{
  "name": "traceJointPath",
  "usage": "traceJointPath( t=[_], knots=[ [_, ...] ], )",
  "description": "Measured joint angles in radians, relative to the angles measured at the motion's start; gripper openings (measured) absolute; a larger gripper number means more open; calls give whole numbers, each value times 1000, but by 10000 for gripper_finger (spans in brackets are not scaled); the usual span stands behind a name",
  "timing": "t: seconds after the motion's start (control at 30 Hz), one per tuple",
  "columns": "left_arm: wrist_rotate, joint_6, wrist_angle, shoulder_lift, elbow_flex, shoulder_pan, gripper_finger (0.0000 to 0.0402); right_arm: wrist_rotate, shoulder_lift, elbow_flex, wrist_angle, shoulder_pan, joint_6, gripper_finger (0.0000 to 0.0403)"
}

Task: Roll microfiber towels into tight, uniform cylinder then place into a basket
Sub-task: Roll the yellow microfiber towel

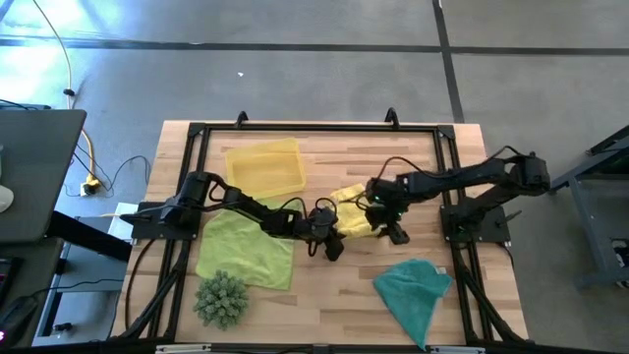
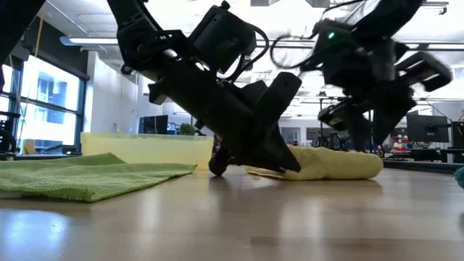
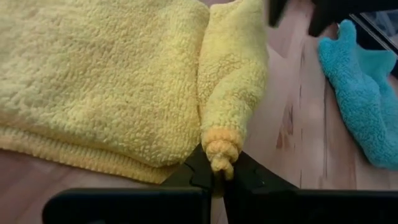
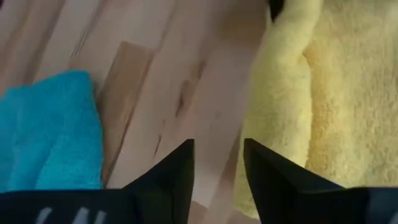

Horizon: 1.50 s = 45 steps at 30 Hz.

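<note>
With the left end effector (image 3: 219, 180) clamped on the yellow towel's (image 3: 112, 87) corner and the right end effector (image 4: 217, 165) apart, I'd roll slowly, keeping tension even.

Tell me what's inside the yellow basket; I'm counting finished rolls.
The basket shows only its own bare yellow floor from above; no towel is visible in it. In the low view its wall hides the inside.

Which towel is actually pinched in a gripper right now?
The yellow towel: the left gripper is shut on its rolled corner. The lime green towel and teal towel lie untouched; the right gripper is open.
</note>
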Motion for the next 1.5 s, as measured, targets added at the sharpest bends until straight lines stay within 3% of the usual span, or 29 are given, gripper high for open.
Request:
traceJointPath(
  t=[0.17,0.33,0.5,0.63,0.73,0.83,1.17,1.5],
  knots=[
    [0,-23,-9,0,0,0,6,172,-138,-65,48,94,75,88],
    [-8,-56,-10,0,0,-1,6,334,-229,-202,257,193,183,74],
    [-13,-63,-14,-1,0,-1,6,364,-238,-327,447,233,285,74],
    [-14,-66,-21,-1,0,-1,6,379,-238,-340,471,250,310,74],
    [-16,-67,-22,-1,0,-1,6,458,-231,-340,470,262,275,74],
    [-18,-67,-22,-1,0,-2,7,512,-216,-341,472,264,256,89],
    [-18,-67,-25,-2,0,-2,7,515,-205,-341,472,271,265,199],
    [-18,-67,-24,-2,0,-2,7,586,-140,-341,490,270,229,197]
  ],
)
